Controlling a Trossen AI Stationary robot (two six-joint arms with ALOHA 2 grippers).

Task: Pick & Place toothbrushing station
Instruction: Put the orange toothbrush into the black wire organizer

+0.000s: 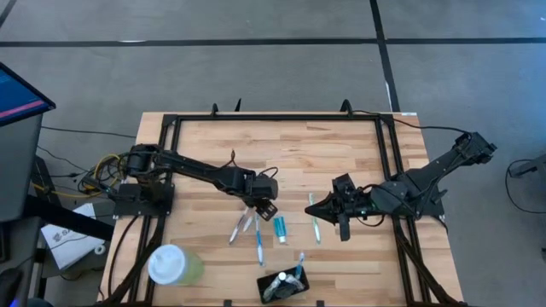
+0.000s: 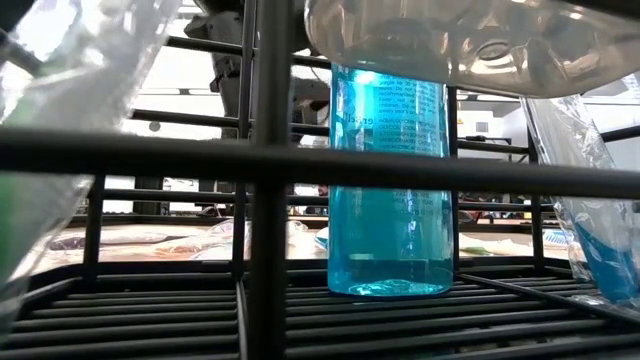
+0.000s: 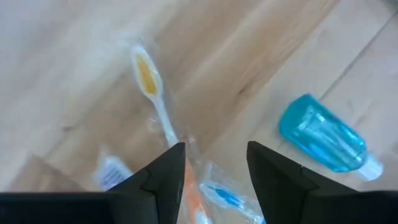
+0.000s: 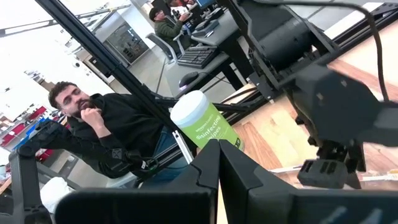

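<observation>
Counted on the bench [image 1: 341,162]: one black holder [image 1: 284,284], three loose toothbrushes near the left gripper [image 1: 264,207], one more toothbrush [image 1: 313,218] farther right, and one teal tube [image 1: 279,228] lying flat between the two groups. The holder sits at the near edge, about midway along it, with a couple of brushes or tubes standing in it; their exact number cannot be told. One pale green cup [image 1: 174,265] with a white lid lies toward the near left corner.

The left gripper hangs over the upper ends of the three loose brushes, near the bench's middle. In the left wrist view its fingers [image 3: 163,180] stand apart, released, with a yellow-bristled brush [image 3: 152,93] running between them and the tube [image 3: 323,134] off to one side. The right gripper is held high above the bench near the single toothbrush as seen from above, toward the right half; in its wrist view the fingers [image 4: 205,180] are pressed together, holding nothing.

The far half of the bench is bare wood inside a black frame [image 1: 273,118]. The near strip between cup and holder is open too.

Surface: pale butcher-block planks. Grey floor around. In the right wrist view a seated person [image 4: 99,134] in dark clothes shows beyond the table, with desks behind. The low view is blocked by black bars and a blue bottle [image 2: 390,180].
</observation>
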